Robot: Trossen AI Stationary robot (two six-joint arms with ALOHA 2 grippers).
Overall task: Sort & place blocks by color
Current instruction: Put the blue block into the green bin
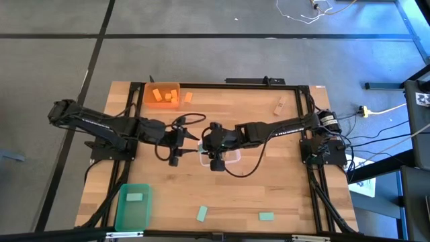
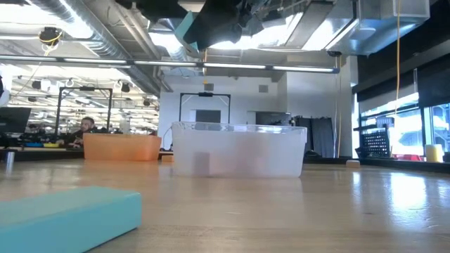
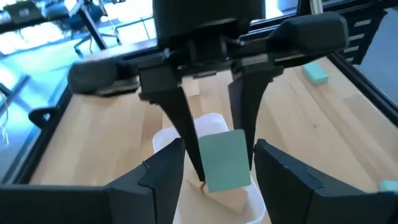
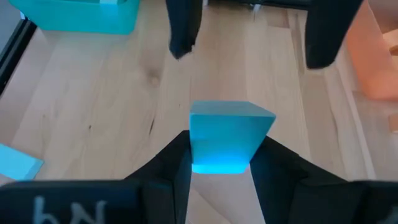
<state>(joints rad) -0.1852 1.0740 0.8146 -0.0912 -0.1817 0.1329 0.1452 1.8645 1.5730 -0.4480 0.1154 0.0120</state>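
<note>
My right gripper [image 1: 215, 153] hangs over the clear bin [image 1: 232, 158] at mid-table, shut on a mint green block [image 3: 224, 160]. A tan block [image 3: 227, 200] lies in that bin. My left gripper [image 1: 190, 138] stands open just to the left, facing the right one and touching nothing. The orange bin [image 1: 161, 95] at the far left holds orange blocks. The green bin [image 1: 133, 206] at the near left holds one green block [image 1: 134, 197]. Loose on the table lie an orange block [image 1: 188, 97], a tan block [image 1: 279, 105] and two green blocks [image 1: 201, 214] [image 1: 267, 216]. My right gripper pinches the green block between its two fingers, on two opposite side faces [image 4: 194, 149]. The fingers [image 3: 180, 118] slant down from the table's right side. The block hangs clear above the clear bin, its broad face toward the left gripper.
Black frame rails [image 1: 201, 84] run along the table's edges. Bare wood lies between the clear bin and the near edge. In the low view, a green block [image 2: 67, 218] lies close in front, with the clear bin [image 2: 239, 149] and orange bin [image 2: 123, 146] behind.
</note>
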